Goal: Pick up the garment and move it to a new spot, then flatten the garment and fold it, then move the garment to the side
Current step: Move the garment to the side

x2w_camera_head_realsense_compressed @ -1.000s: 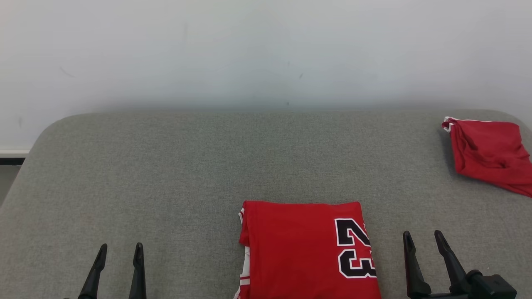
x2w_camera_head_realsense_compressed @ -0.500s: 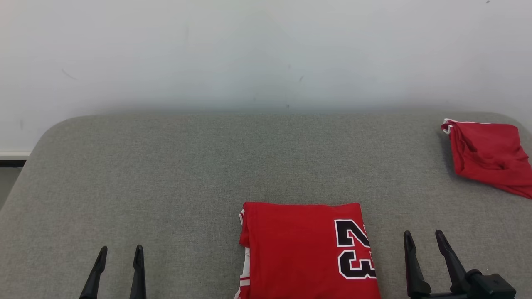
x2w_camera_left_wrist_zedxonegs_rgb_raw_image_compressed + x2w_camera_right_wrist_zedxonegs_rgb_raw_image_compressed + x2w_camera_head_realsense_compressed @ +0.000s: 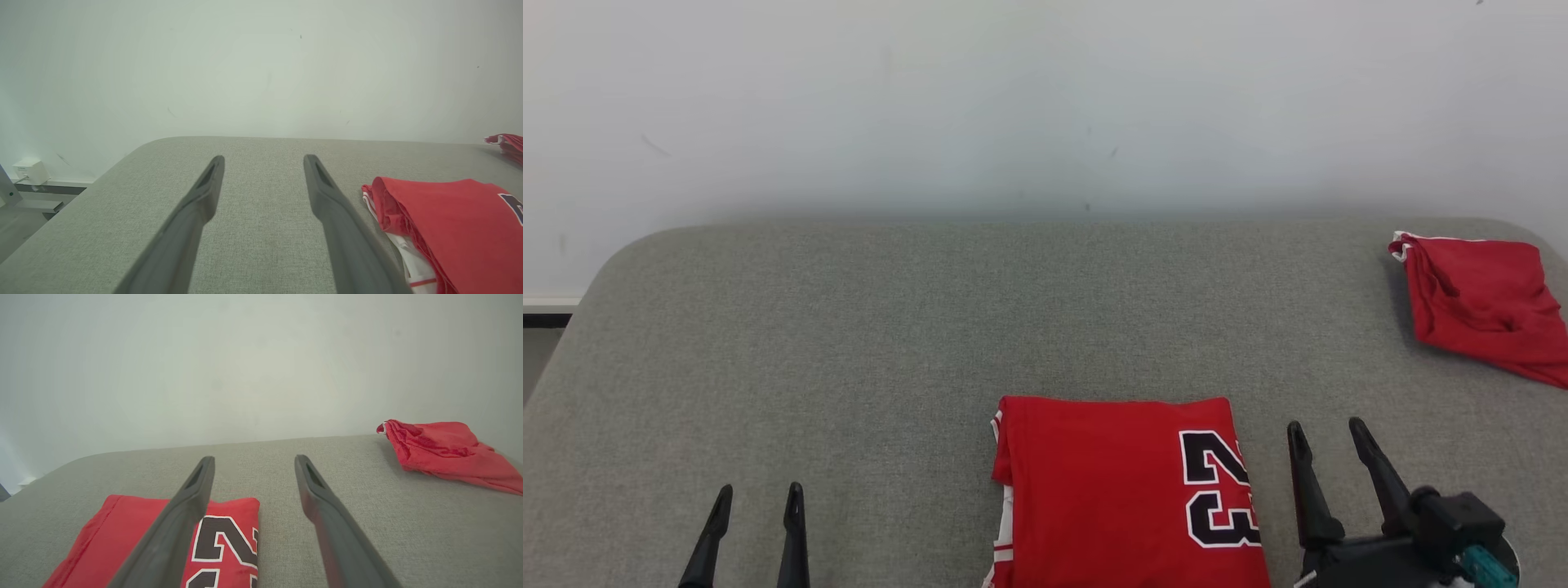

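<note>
Jaws both wide, empty.
Folded red jersey numbered 23 [image 3: 1094, 490] lies between them on grey fabric desk [image 3: 849, 327].

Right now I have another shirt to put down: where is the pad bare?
Left half of the gray pad is bare, far edge to left tool. So is the far strip between folded jersey and crumpled red cloth. Crowded: near right, jersey beside right tool.

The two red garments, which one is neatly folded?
The jersey with the black 23, nearest the camera in the head view. The other garment, far right, lies rumpled and shows no number.
</note>
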Available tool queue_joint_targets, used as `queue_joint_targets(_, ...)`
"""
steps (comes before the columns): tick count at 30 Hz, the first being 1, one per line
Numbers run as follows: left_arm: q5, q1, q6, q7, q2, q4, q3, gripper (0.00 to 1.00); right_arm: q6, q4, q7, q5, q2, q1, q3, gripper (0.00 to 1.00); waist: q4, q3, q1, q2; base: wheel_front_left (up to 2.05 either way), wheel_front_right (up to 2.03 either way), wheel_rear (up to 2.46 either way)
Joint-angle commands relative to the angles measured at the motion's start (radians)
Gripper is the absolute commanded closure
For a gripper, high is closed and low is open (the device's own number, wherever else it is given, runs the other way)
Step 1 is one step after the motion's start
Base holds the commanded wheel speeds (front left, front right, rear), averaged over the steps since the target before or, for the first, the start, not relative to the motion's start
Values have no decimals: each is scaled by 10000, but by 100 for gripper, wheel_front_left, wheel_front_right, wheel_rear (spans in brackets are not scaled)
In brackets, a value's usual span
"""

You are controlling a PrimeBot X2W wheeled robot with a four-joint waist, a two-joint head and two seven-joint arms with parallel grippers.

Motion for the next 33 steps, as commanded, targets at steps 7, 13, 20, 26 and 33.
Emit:
queue_joint_targets(7,-24,-225,62,-27,-31,93,-135,0,-30,982,873,-67,-220,-1528,237,0,298,176,-1,0,0,0,0)
queue_joint_targets(13,2,-373,81,-27,-81,138,-269,0,-30,2164,1503,-24,-289,-2067,116,0,671,258,-1,0,0,0,0)
queue_joint_targets(20,-39,-460,120,-27,-94,112,-301,0,-30,3624,1957,120,-237,-2273,140,0,900,415,-1,0,0,0,0)
queue_joint_targets(26,-130,-653,53,-27,-26,273,-226,0,-30,5166,1672,118,-129,-2697,411,0,919,586,-1,0,0,0,0)
queue_joint_targets(33,-96,-790,14,-27,-63,368,-271,0,-30,6896,1693,344,26,-3120,795,0,957,682,-1,0,0,0,0)
